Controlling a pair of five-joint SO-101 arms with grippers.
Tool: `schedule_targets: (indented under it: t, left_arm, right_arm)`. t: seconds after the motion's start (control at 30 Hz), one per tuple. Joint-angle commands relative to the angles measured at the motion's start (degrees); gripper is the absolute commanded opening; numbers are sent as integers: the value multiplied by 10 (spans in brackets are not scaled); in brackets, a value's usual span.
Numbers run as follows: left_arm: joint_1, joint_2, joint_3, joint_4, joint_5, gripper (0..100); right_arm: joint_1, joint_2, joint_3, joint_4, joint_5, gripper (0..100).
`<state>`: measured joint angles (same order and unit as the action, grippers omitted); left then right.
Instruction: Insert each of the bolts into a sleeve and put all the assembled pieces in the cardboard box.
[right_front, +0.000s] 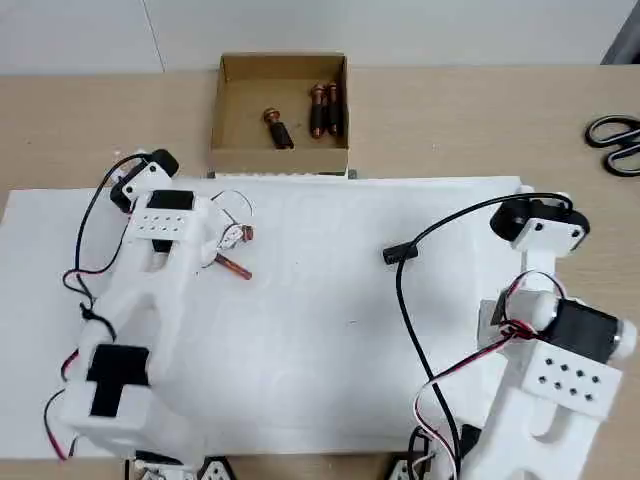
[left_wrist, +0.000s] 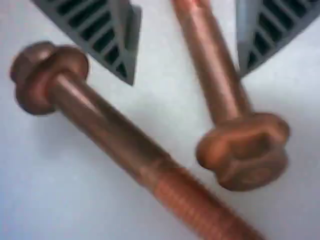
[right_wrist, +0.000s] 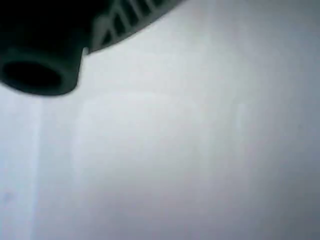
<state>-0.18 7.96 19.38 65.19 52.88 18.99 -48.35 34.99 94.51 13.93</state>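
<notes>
Wooden bench (right_front: 450, 110), seen from above, carrying a white sheet (right_front: 330, 330). My left arm (right_front: 150, 300) stands at one side of the sheet and my right arm (right_front: 560, 380) at the other. Beyond the sheet's far edge sits the cardboard box (right_front: 280, 158), open-topped, holding three assembled pieces (right_front: 279, 130): one alone, two side by side. Scissors (right_front: 615, 142) lie at the bench's far corner on my right. My left fingers (left_wrist: 107, 35) are spread low over the sheet, straddling the shank of one copper bolt (left_wrist: 212, 85): one finger is well clear of it, the other just beside it. A second bolt (left_wrist: 115, 135) lies at an angle outside the fingers, its shank passing close by one fingertip. By my right fingers (right_wrist: 131, 19) sits a black tube (right_wrist: 37, 75), open-ended; whether they are spread or pinching it I cannot tell.
</notes>
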Motion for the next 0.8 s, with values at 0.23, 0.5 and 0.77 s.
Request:
schedule_targets:
  t: [0.23,0.5,0.77]
  left_arm:
    - [-36,40,-51,-13,-2,133]
    - [-79,84,-51,-18,-2,12]
    - [-62,87,-51,-20,-2,6]
  right_arm:
    - [5,-12,-10,-2,-4,3]
    - [2,-11,-8,-7,-5,3]
    - [2,-11,-8,-7,-5,3]
